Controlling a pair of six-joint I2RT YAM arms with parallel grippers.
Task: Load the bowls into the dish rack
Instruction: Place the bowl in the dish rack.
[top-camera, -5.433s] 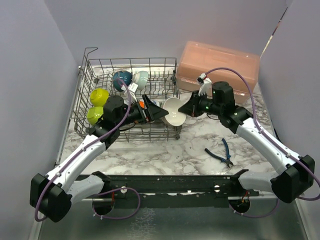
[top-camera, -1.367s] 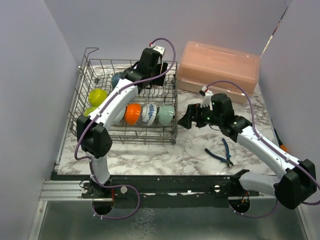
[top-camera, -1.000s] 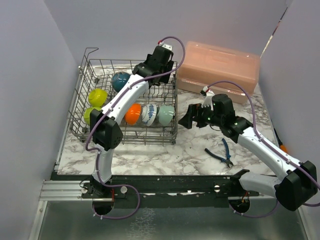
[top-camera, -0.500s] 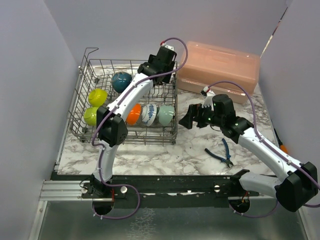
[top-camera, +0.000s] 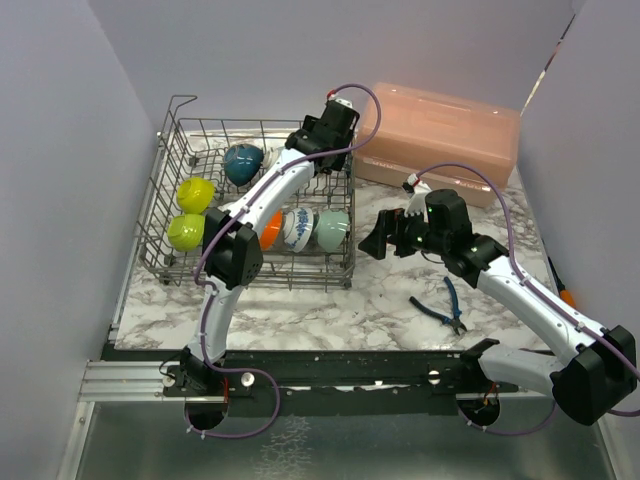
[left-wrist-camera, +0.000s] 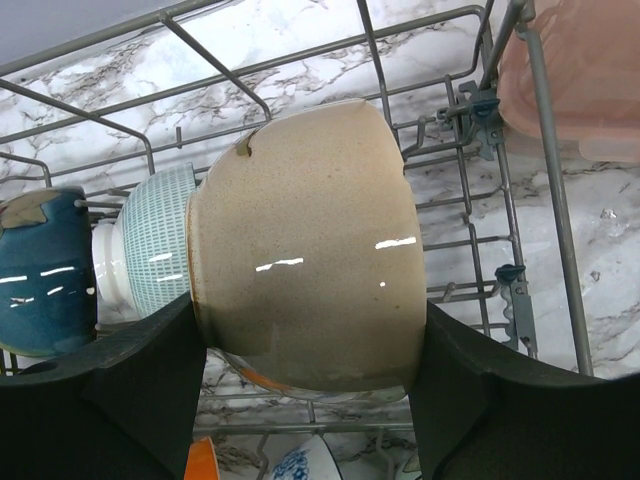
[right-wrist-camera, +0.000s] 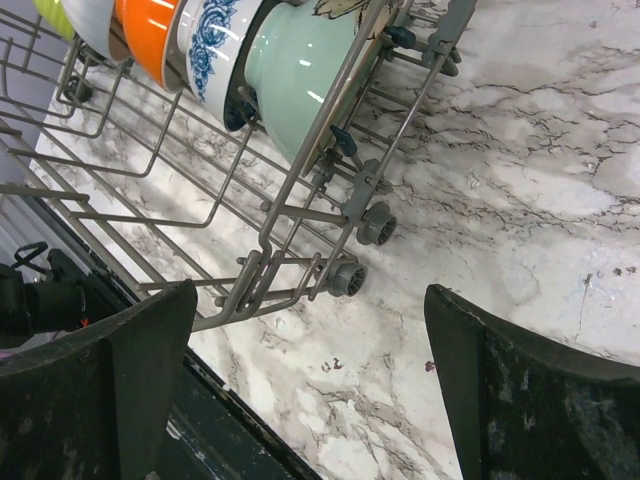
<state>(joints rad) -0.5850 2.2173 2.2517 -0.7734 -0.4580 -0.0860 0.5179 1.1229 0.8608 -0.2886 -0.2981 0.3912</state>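
My left gripper (top-camera: 322, 137) reaches over the back right part of the dish rack (top-camera: 170, 150) and is shut on a beige bowl (left-wrist-camera: 310, 240), held on its side between the black fingers (left-wrist-camera: 140, 380). Just left of it in the rack stand a white bowl with teal stripes (left-wrist-camera: 155, 235) and a dark blue bowl (top-camera: 243, 163). Two lime-yellow bowls (top-camera: 197, 192) sit at the rack's left. An orange bowl (top-camera: 268, 230), a blue-patterned bowl (top-camera: 297, 228) and a pale teal bowl (top-camera: 333, 228) line the front row. My right gripper (top-camera: 378, 240) hangs open and empty over the marble beside the rack's wheels (right-wrist-camera: 352, 275).
A pink lidded box (top-camera: 440, 130) stands at the back right, close to the rack's right wall. Blue-handled pliers (top-camera: 440, 305) lie on the marble near the right arm. An orange-tipped item (top-camera: 567, 296) shows at the right wall.
My left arm has carried the beige bowl farther toward the rack's back right corner over the last second. The right arm has barely moved and is now open, after being nearly shut a few seconds ago.
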